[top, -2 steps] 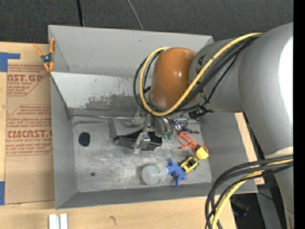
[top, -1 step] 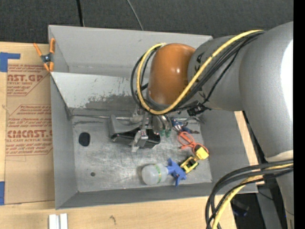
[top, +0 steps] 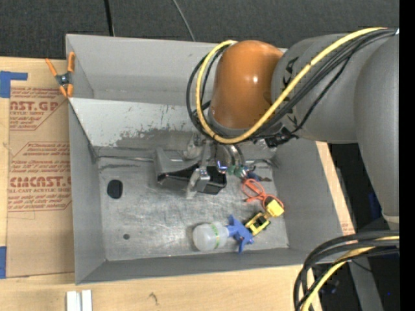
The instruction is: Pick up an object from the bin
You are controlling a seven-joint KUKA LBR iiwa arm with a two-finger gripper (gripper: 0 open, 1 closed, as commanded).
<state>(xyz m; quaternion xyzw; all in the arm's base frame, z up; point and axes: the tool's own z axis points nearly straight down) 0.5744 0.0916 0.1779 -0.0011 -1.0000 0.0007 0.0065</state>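
Fingers (top: 194, 183) hanging spread, pinching nothing, well up from white bottle (top: 209, 236) in view. Dark boxy block (top: 170, 169) lying tilted up-left of bottle, its right end just beside fingers. Judging: straddling that end squarely, sinking low before closing, avoiding orange wire loop (top: 253, 188) up-right of bottle.

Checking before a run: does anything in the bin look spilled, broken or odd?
Nothing stands out: a white rounded piece, a blue clip and yellow pieces lie loose by the near wall, a dark disc at left.
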